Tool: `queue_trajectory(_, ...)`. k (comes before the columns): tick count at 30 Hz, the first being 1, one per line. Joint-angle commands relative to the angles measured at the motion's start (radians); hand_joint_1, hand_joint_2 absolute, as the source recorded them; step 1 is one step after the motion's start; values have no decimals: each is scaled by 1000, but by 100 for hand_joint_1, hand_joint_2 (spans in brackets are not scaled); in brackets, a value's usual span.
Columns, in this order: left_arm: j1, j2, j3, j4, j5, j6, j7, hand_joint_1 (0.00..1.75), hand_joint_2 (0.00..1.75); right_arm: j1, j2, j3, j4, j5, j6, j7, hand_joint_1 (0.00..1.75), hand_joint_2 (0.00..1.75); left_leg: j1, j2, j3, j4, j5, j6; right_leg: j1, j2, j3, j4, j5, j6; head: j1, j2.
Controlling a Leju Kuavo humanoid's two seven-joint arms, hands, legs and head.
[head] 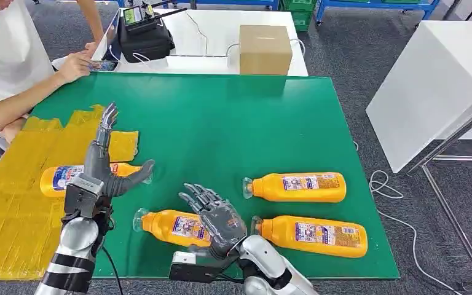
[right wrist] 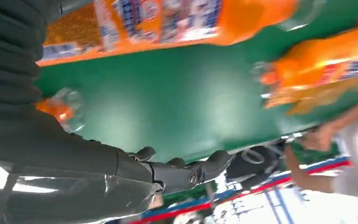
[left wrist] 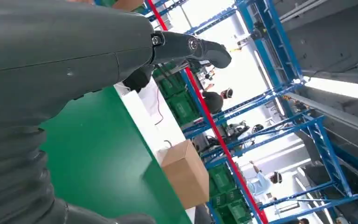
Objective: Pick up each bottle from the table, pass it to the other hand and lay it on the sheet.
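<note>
Lying on the green table (head: pixel 221 123) are three orange bottles (head: pixel 301 187), with a fourth bottle (head: pixel 61 178) already laid on the yellow sheet (head: pixel 12 203). The left hand (head: pixel 101 169) is raised, fingers spread, holding nothing. The right hand (head: pixel 216 218) is held open over the near bottle (head: pixel 172 226), nothing gripped.

Cardboard box (head: pixel 265 49) – black bag (head: pixel 144 42)

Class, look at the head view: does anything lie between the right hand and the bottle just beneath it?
Nothing visible does. The right hand hovers open directly over the nearest bottle, which lies on the green table with no other object between them.
</note>
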Motion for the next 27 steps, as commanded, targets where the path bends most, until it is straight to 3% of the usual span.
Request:
queue_trajectory(1, 25, -21, 49, 1, 6, 2, 17, 0, 175, -61, -49, 73, 122, 152, 15, 134, 0, 175, 0, 2, 4, -1, -2, -2, 0, 1, 4, -2, -1, -1, 0, 0)
queue_trajectory(9, 47, -24, 63, -14, 7, 5, 19, 0, 175, -51, -120, 63, 103, 180, 93, 162, 0, 175, 0, 1, 3, -1, -2, -2, 0, 0, 3, -1, -1, 0, 0, 0)
queue_trajectory(21, -18, -27, -4, 60, 31, 13, 16, 0, 175, -84, -115, 23, 241, 78, 159, 127, 3, 175, 0, -1, 5, -1, -1, -3, 0, -2, 5, -2, -1, -1, 0, 0)
queue_trajectory(23, -24, -27, -16, 61, 34, 16, 17, 0, 175, -94, -106, 15, 267, 76, 161, 135, 175, 175, 0, 0, 3, -1, 0, -2, 0, -2, 3, -1, -1, 0, 0, 0)
queue_trajectory(24, -30, -30, -24, 62, 33, 14, 17, 0, 175, -98, -106, 11, 281, 73, 163, 135, 175, 175, 0, 0, 3, -1, 0, -2, 0, -2, 3, -1, 0, 0, 0, 0)
queue_trajectory(25, -34, -29, -33, 64, 36, 16, 17, 0, 175, -103, -95, -1, 306, 67, 162, 139, 143, 175, 0, 0, 5, -1, -1, -3, 0, -2, 4, -2, -1, -1, 0, 0)
queue_trajectory(26, -36, -29, -38, 61, 38, 18, 17, 0, 175, -105, -94, -6, 316, 64, 162, 136, 162, 175, 0, 0, 4, -1, 0, -2, 0, -2, 4, -1, -1, -1, 0, 0)
queue_trajectory(27, -36, -29, -38, 61, 38, 18, 17, 0, 175, -105, -94, -6, 316, 64, 162, 136, 162, 175, 0, 1, 4, -1, 0, -2, 0, -2, 3, -1, 0, 0, 0, 0)
